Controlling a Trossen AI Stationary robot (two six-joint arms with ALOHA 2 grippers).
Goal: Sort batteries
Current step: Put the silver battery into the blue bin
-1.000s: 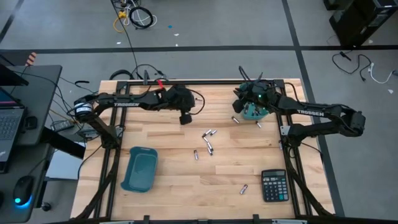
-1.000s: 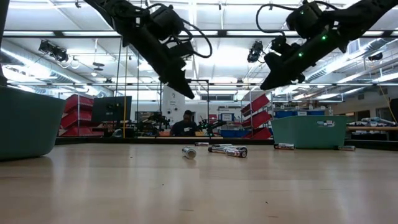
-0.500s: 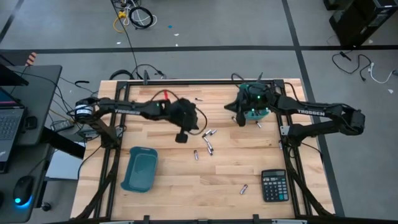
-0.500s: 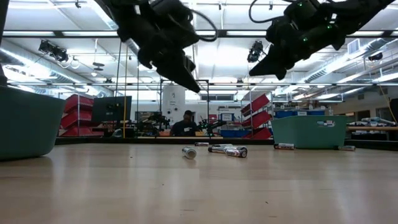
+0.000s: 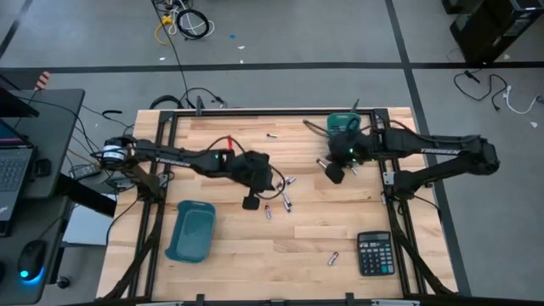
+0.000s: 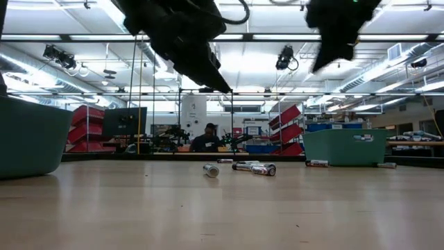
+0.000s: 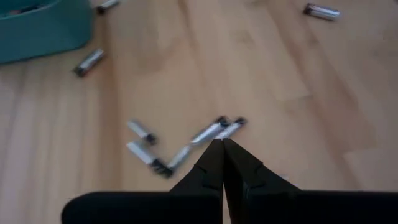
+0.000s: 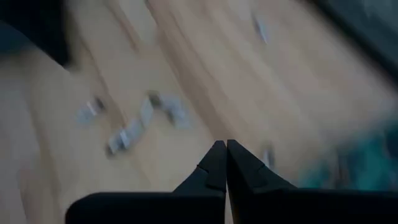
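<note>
Pale wooden plank worktop [image 5: 255, 255] carries small silver-and-black cylindrical batteries [image 5: 284, 194] clustered near its middle. Left claw [image 5: 250, 203], fingers pressed together and empty, hangs just beside that cluster. Right claw [image 5: 335, 175], likewise pressed together and empty, hovers between them and the far-right corner.

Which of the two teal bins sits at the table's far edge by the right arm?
The smaller teal bin at the back edge, just behind the right gripper. The larger bin lies front left, below the left arm.
</note>
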